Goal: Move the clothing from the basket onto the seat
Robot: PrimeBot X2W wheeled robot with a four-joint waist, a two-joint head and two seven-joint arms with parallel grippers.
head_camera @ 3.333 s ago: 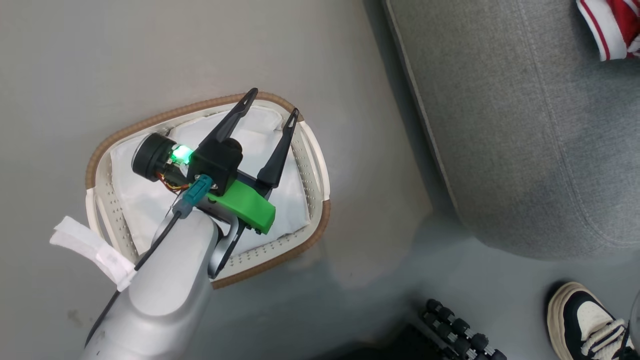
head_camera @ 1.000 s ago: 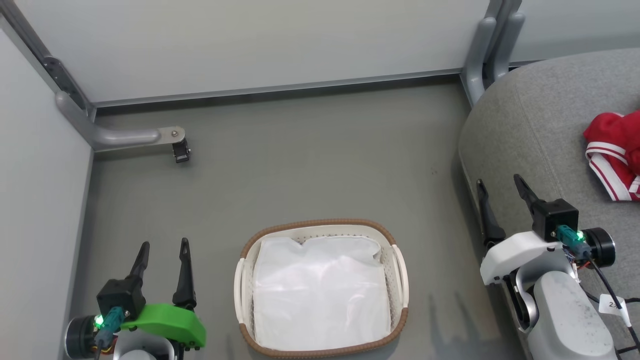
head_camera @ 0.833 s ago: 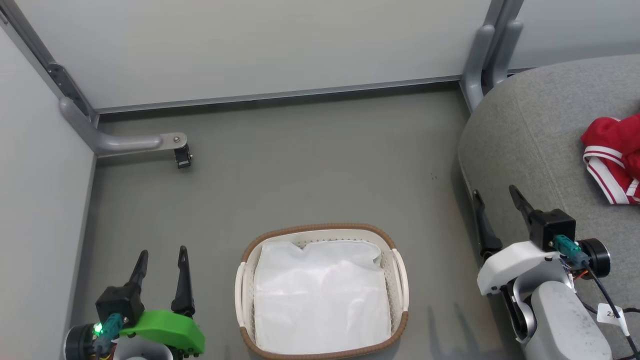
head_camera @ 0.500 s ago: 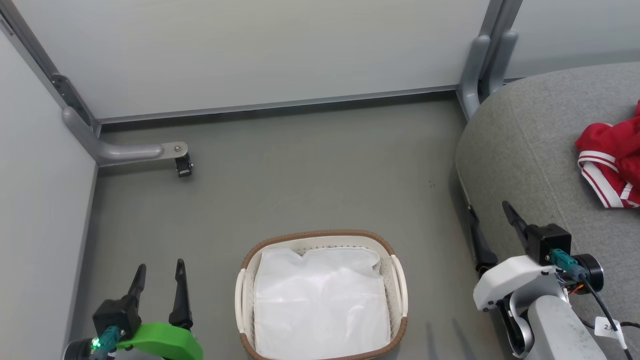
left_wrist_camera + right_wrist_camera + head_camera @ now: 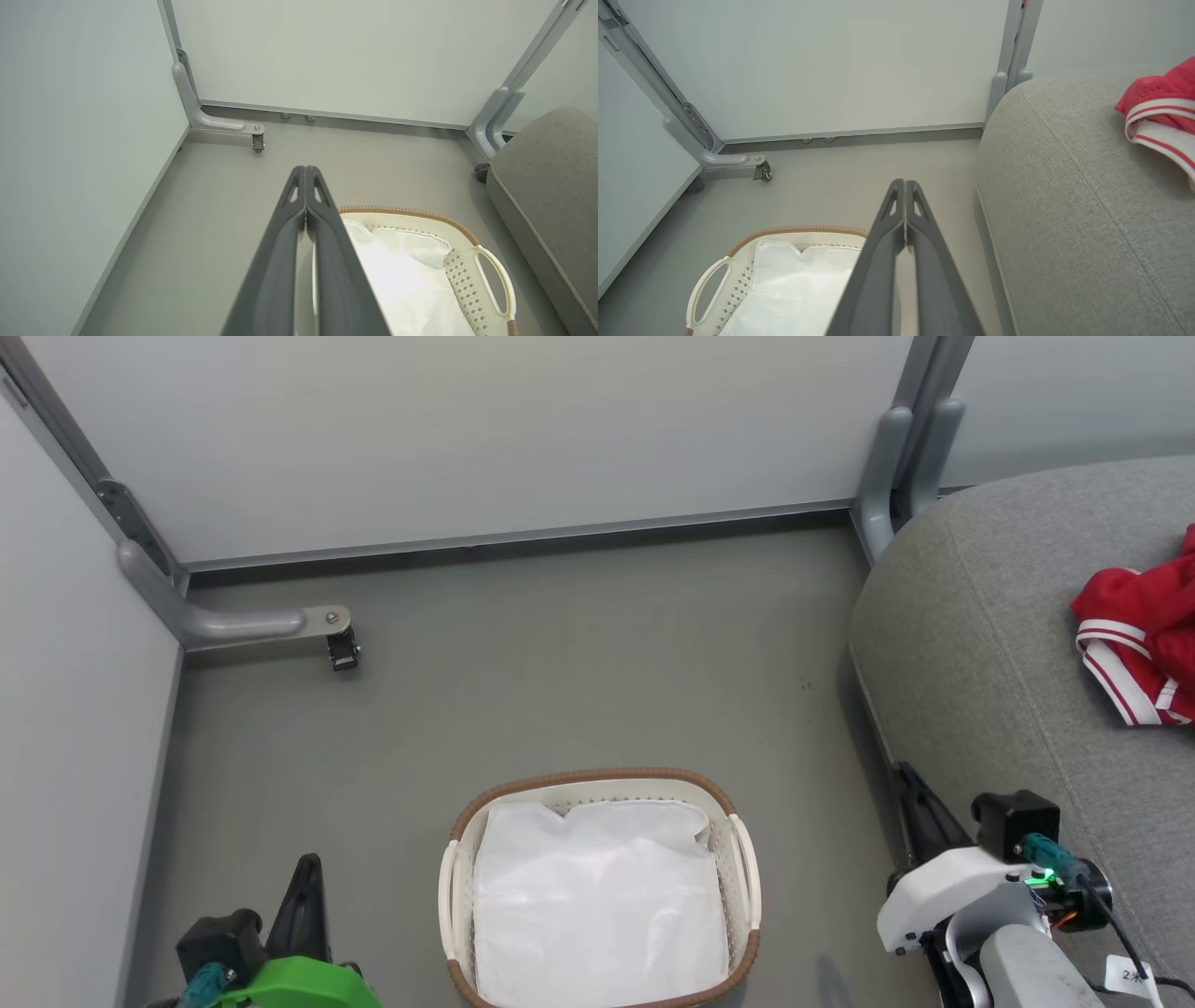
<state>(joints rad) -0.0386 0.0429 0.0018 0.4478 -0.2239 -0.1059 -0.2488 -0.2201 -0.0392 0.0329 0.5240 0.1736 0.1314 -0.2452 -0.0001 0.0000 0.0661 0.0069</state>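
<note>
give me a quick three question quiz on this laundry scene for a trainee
1. True or false: red clothing lies on the grey seat.
2. Multiple choice: what lies in the laundry basket? A) a red jersey B) a white cloth sheet C) a shoe
3. Fill in: the left gripper and the right gripper both have their jaws ____.
Key: 1 true; 2 B; 3 shut.
</note>
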